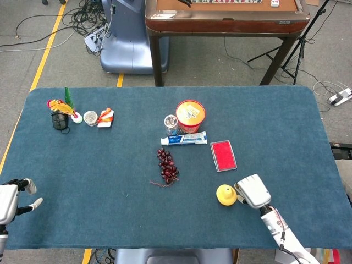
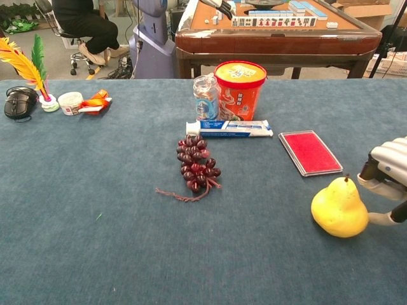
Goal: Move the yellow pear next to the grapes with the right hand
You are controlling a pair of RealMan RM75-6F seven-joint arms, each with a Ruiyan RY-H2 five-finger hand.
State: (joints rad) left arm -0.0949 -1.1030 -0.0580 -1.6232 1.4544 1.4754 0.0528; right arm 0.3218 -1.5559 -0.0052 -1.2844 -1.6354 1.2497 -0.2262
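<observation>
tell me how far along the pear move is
Done: the right robot hand has reached the yellow pear and sits against its side. In hand: the pear stands upright on the table, with no clear grip visible. Left: it remains well apart from the grapes, so most of the distance is still to cover.

The dark blue table cover (image 2: 95, 254) looks like matt, napped cloth — felt-like, slightly rough. The yellow pear (image 2: 339, 210) is smooth with a soft waxy sheen. The dark red grapes (image 2: 197, 164) are glossy. The red flat rectangular case (image 2: 310, 152) has a dull, finely textured top. The white right hand (image 1: 252, 190) looks like smooth plastic shell — faintly shiny.
</observation>
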